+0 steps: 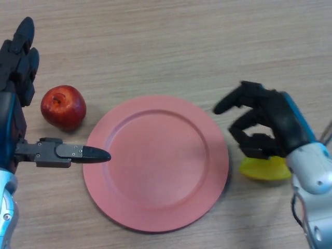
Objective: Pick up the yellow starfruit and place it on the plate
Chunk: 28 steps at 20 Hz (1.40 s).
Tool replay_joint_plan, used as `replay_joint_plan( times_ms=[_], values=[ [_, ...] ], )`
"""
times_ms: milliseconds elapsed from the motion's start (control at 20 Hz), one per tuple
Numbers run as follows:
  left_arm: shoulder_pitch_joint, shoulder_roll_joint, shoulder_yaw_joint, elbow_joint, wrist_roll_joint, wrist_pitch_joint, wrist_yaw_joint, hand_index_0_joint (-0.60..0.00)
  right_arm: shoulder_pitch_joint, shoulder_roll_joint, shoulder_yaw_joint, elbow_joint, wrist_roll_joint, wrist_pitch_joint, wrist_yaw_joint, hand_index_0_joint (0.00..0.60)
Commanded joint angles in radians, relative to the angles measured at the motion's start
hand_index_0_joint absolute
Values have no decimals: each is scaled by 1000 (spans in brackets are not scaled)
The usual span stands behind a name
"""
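Most of the starfruit (265, 169) is hidden under my right hand (272, 124) — only a yellow wedge shows below my palm, on the bench (171, 41) just right of the plate (155, 162). What shows lies longer side to side than front to back, but its true long axis and which way it points I cannot make out. My right fingers (254, 139) curl down over the fruit; they do not grip it. My left hand (21, 67) hovers at the left edge, fingers straight and open, thumb reaching over the plate's rim — an apple (63, 107) sits just beside it.
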Motion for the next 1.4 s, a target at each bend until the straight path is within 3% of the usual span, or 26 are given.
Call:
replay_joint_plan(
  times_ms=[50,200,450,650,750,800,900,1200,1400],
  values=[
    [-18,20,62,-63,-27,-124,30,0,-60,-2,10,-37,34,-116,-78,600],
    [-11,21,79,-81,-55,-111,31,0,-74,-1,54,-68,105,-69,-115,600],
    [-21,28,79,-96,-66,-83,27,0,-21,-1,26,-213,148,-4,-45,600],
    [-24,24,53,-76,-32,-96,28,0,11,-1,-65,-337,189,10,31,600],
    [-22,21,45,-70,-24,-101,26,0,18,-3,-94,-355,175,-3,60,402],
    [-23,21,40,-68,-19,-99,25,0,27,-8,-112,-366,173,-18,72,252],
    [-36,25,34,-77,-5,-70,9,0,52,-45,-174,-382,143,-107,119,18],
    [-38,24,31,-67,4,-79,4,0,76,-114,-255,-233,-119,-491,177,0],
    [-43,21,27,-48,3,-97,11,0,82,-153,-293,-90,-272,-709,156,0]
  ],
)
